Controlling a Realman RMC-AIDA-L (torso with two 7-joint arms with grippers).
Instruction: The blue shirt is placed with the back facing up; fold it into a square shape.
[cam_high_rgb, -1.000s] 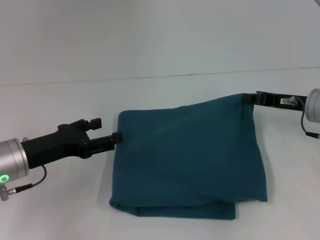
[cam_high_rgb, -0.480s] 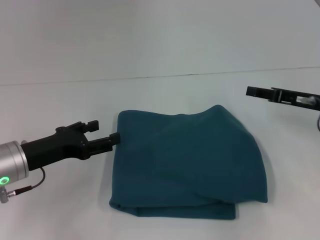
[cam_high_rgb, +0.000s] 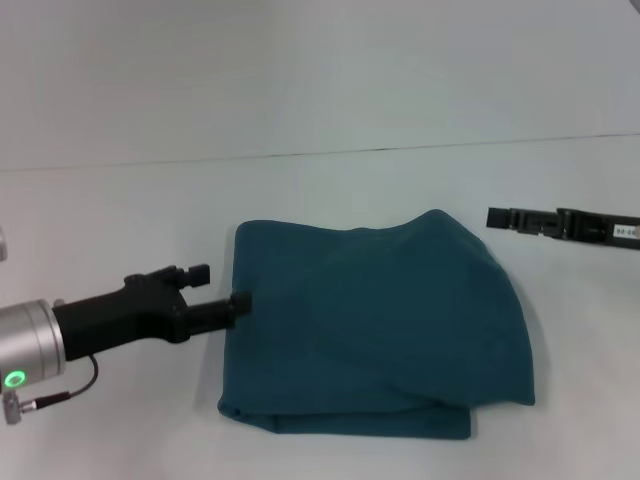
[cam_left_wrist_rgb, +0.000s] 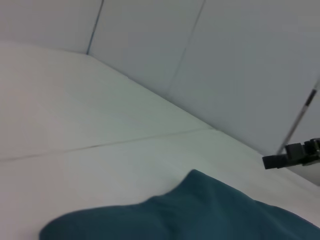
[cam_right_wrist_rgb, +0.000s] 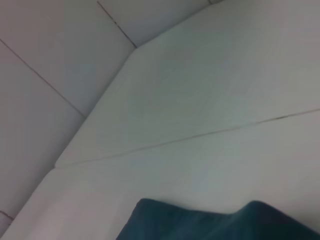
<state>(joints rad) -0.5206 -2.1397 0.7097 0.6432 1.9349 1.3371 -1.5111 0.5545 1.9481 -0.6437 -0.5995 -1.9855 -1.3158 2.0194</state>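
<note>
The blue shirt (cam_high_rgb: 380, 325) lies folded into a rough square in the middle of the white table, plain side up, with a soft hump at its far right corner. At its left edge my left gripper (cam_high_rgb: 220, 287) is open, and the nearer fingertip (cam_high_rgb: 238, 302) hovers above the cloth. My right gripper (cam_high_rgb: 492, 217) hangs open above the table, to the right of the shirt's far corner and clear of it. The left wrist view shows the shirt (cam_left_wrist_rgb: 200, 215) with the right gripper (cam_left_wrist_rgb: 292, 155) beyond it. In the right wrist view only the shirt's edge (cam_right_wrist_rgb: 225, 222) shows.
The white table (cam_high_rgb: 120, 210) extends on all sides of the shirt, with a thin seam line (cam_high_rgb: 330, 152) across its far part. A plain pale wall (cam_high_rgb: 300, 60) stands behind it.
My right gripper let go of the shirt's far right corner, which dropped onto the pile, then drew away to the right and slightly up. My left gripper shifted slightly lower along the shirt's left edge.
</note>
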